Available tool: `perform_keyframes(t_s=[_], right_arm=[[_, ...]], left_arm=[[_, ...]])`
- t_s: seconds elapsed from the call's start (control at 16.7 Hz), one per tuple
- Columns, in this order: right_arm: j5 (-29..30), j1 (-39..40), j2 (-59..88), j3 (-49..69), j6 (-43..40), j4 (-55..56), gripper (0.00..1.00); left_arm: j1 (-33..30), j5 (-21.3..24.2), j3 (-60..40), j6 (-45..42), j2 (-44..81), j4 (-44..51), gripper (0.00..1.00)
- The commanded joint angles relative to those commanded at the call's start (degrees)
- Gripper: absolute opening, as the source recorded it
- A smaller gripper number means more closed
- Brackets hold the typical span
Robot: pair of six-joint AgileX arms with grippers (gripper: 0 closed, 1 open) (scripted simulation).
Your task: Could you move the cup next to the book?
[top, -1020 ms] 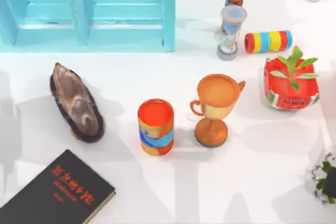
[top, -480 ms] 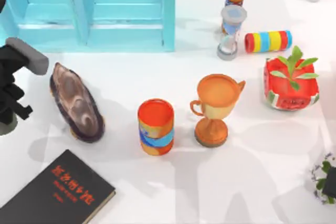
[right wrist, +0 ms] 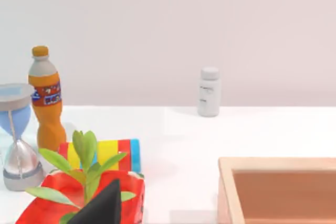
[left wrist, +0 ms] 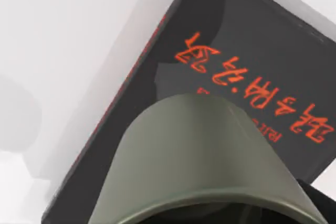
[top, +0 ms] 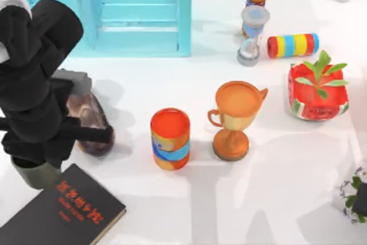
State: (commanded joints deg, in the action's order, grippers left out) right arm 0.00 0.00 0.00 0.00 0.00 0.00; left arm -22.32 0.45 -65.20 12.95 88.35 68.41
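Cup [top: 35,173] carried by left gripper [top: 34,162] near tabletop's front-left corner, gripped at its top. Book [top: 63,210] lies flat just beside, toward front edge, long axis diagonal. Right arm parked.

left arm [top: 40,84]: reaching in over the desk's left side, wrist pointing down | left gripper [top: 35,171]: jaws wrapped round the cup [top: 34,174], holding it

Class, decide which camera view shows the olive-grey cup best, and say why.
The left wrist view: the cup looms close, in front of the book. The top view shows just its lower part under the left arm. The right wrist view faces other things.
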Motion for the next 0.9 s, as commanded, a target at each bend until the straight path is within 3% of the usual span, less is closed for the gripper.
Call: perform_keyframes(t_s=[0.3, 0.9], right_arm=[[0.0, 0.0, 0.0, 0.0, 0.0, 0.0, 1.0], [0.0, 0.0, 0.0, 0.0, 0.0, 0.0, 1.0]], left_arm=[[-6.57, -0.72, 3.45, 14.16, -5.2, -0.99, 0.0], [-6.38, -0.79, 7.28, 14.97, -4.82, -5.27, 0.0]])
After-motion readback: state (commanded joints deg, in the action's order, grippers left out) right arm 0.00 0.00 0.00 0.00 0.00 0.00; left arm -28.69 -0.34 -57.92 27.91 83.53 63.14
